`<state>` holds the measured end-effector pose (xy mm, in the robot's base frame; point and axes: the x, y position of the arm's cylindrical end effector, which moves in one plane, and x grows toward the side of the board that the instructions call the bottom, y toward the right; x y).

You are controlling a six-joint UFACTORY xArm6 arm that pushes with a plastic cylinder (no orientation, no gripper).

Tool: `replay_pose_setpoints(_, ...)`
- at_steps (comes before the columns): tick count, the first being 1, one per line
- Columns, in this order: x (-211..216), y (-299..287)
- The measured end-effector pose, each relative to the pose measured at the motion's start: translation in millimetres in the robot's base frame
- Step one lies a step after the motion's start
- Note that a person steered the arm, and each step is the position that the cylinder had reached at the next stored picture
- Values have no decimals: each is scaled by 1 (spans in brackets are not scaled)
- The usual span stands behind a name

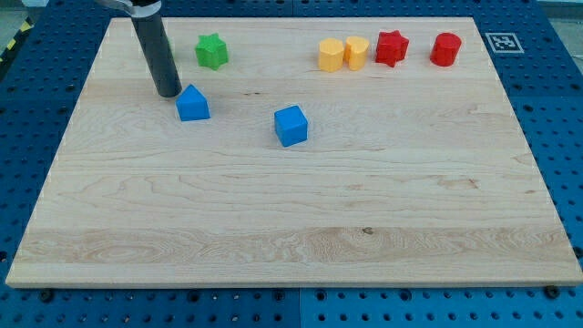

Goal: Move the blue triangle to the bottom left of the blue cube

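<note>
The blue triangle (192,104) lies on the wooden board (291,219) in the upper left part of the view. The blue cube (291,126) lies to its right and a little lower, with a clear gap between them. My tip (168,93) stands just left of and slightly above the blue triangle, very close to its upper left edge or touching it. The dark rod rises from the tip to the view's top.
Along the view's top edge lie a green star-shaped block (211,51), a yellow block (331,55), a second yellow block (356,52), a red star-shaped block (392,47) and a red cylinder (445,49). A marker tag (500,41) sits off the board's top right corner.
</note>
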<state>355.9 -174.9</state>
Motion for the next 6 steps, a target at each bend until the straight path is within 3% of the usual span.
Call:
replay_pose_setpoints(3,12,40)
replay_pose_setpoints(6,86,45)
